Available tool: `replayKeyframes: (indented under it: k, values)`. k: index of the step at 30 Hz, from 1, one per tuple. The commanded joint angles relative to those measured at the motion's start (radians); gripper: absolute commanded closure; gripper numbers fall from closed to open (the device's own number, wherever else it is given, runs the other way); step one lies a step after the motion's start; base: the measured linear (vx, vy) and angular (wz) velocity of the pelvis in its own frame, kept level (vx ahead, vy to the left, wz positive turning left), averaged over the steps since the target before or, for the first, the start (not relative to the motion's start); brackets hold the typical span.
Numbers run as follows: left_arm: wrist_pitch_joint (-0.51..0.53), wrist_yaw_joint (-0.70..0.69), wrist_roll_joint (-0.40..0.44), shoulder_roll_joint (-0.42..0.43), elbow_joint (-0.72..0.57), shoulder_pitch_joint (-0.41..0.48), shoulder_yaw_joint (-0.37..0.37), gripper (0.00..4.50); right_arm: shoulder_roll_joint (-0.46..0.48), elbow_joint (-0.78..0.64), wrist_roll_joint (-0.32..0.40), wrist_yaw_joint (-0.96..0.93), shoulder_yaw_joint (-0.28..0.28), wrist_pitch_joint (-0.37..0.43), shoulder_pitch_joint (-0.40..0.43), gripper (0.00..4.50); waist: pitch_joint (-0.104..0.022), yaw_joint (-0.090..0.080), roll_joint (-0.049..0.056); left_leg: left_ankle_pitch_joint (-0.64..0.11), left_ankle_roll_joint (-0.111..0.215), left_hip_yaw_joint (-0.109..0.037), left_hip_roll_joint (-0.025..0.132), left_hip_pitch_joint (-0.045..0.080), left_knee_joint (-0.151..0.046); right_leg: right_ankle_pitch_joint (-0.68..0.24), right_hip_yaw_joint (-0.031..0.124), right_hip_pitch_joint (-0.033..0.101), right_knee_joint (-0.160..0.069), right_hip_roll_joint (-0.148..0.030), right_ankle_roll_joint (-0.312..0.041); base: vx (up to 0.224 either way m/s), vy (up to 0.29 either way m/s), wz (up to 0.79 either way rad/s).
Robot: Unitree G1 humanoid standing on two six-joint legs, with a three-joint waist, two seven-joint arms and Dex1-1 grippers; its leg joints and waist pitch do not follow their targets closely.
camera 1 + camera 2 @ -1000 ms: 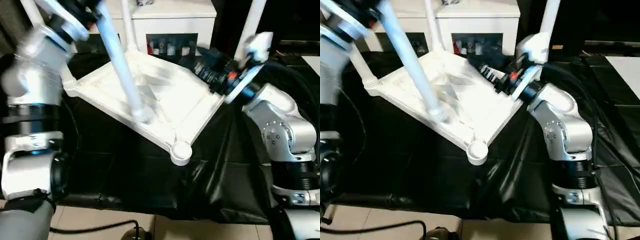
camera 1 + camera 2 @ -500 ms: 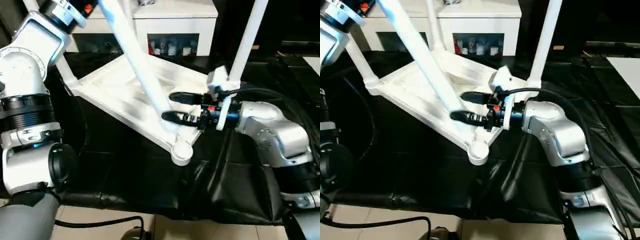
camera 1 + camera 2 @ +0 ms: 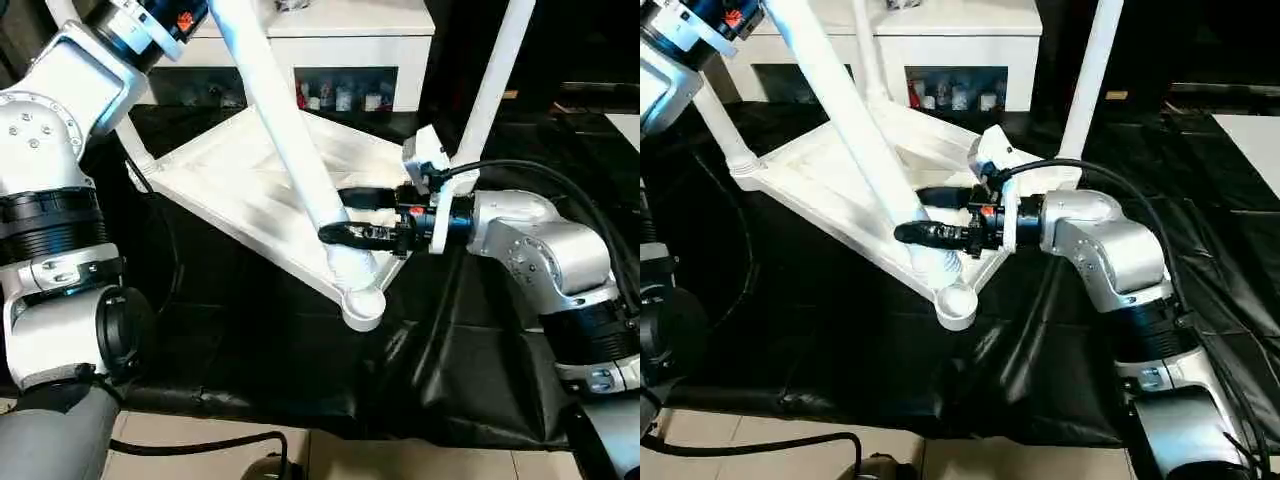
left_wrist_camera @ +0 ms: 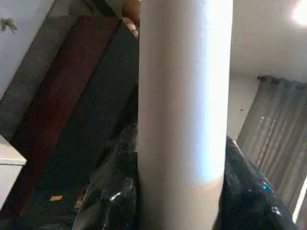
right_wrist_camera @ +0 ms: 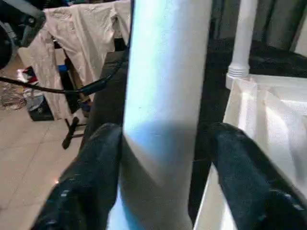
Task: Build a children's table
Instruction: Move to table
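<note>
The white tabletop (image 3: 225, 190) lies underside up and tilted on black cloth. Three white legs stand in its corner sockets, at the left (image 3: 725, 135), the back (image 3: 866, 55) and the right (image 3: 495, 80). My left gripper (image 3: 205, 12) at the top left is shut on the upper part of a fourth leg (image 3: 290, 130). That leg slants down, and its lower end sits just above the near corner socket (image 3: 362, 308). My right gripper (image 3: 338, 216) reaches in from the right and stands open, with its black fingers (image 5: 91, 182) on either side of the leg's lower part (image 5: 165, 96).
A white cabinet (image 3: 340, 40) with small bottles (image 3: 340, 97) behind dark glass stands at the back. Black cloth (image 3: 280, 360) covers the work surface down to a tiled floor, where a black cable (image 3: 200, 450) runs.
My right gripper left the tabletop's right corner and came in around the leg's lower part. The left arm swung the leg's lower end down toward the near corner socket.
</note>
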Motion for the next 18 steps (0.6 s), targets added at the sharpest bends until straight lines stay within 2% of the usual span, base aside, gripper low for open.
replayKeyframes:
  k: [1,4,5,7,9,10,12,13,18]
  values:
    - [0.004,-0.001,-0.006,0.002,-0.011,-0.019,-0.001,3.0,-0.008,0.0,-0.01,0.007,0.023,0.012,-0.018,2.07,-0.093,0.001,-0.004,-0.086,0.05,-0.043,0.086,0.034,-0.061,0.019,0.052,0.051,-0.057,-0.1,-0.256,0.0,0.0,0.0]
    - [0.003,-0.001,-0.007,-0.003,-0.011,-0.02,-0.003,3.0,-0.003,0.007,-0.042,-0.005,0.046,0.006,-0.022,2.17,-0.094,0.001,-0.002,-0.087,0.049,-0.043,0.085,0.033,-0.06,0.023,0.052,0.052,-0.056,-0.101,-0.258,0.0,0.0,0.0]
    - [0.002,-0.001,-0.007,-0.005,-0.01,-0.021,-0.003,3.0,0.001,0.01,-0.055,-0.015,0.056,0.002,-0.023,2.38,-0.094,0.001,0.0,-0.088,0.046,-0.043,0.085,0.034,-0.06,0.023,0.052,0.051,-0.057,-0.101,-0.259,0.0,0.0,0.0]
    - [0.002,0.0,-0.008,-0.008,-0.01,-0.021,-0.003,3.0,0.013,0.018,-0.077,-0.033,0.073,-0.002,-0.025,2.52,-0.094,-0.001,0.001,-0.093,0.04,-0.044,0.086,0.034,-0.061,0.02,0.052,0.05,-0.056,-0.1,-0.259,0.0,0.0,0.0]
    - [0.002,0.0,-0.007,-0.01,-0.01,-0.021,-0.003,3.0,0.025,0.022,-0.086,-0.05,0.079,0.0,-0.026,2.58,-0.094,-0.002,0.002,-0.102,0.037,-0.044,0.086,0.035,-0.062,0.016,0.051,0.05,-0.057,-0.1,-0.26,0.0,0.0,0.0]
    - [0.002,0.0,-0.007,-0.011,-0.009,-0.021,-0.002,3.0,0.039,0.024,-0.093,-0.068,0.083,0.006,-0.026,2.58,-0.094,-0.002,0.005,-0.108,0.032,-0.045,0.086,0.036,-0.062,0.016,0.052,0.051,-0.056,-0.102,-0.26,0.0,0.0,0.0]
    - [0.001,0.001,-0.008,-0.012,-0.007,-0.022,-0.001,3.0,0.048,0.026,-0.097,-0.08,0.087,0.009,-0.025,2.61,-0.095,-0.003,0.004,-0.106,0.028,-0.045,0.086,0.036,-0.063,0.029,0.052,0.051,-0.054,-0.1,-0.261,0.0,0.0,0.0]
    - [0.001,0.0,-0.008,-0.013,-0.007,-0.023,0.0,3.0,0.058,0.032,-0.101,-0.096,0.088,0.01,-0.025,2.62,-0.095,-0.003,0.007,-0.106,0.026,-0.046,0.087,0.037,-0.063,0.038,0.051,0.051,-0.054,-0.101,-0.261,0.0,0.0,0.0]
    - [-0.001,-0.003,-0.006,-0.015,-0.006,-0.024,-0.002,3.0,0.066,0.033,-0.107,-0.102,0.089,0.011,-0.023,2.64,-0.094,-0.003,0.007,-0.123,0.017,-0.045,0.087,0.037,-0.065,0.04,0.052,0.053,-0.054,-0.102,-0.261,0.0,0.0,0.0]
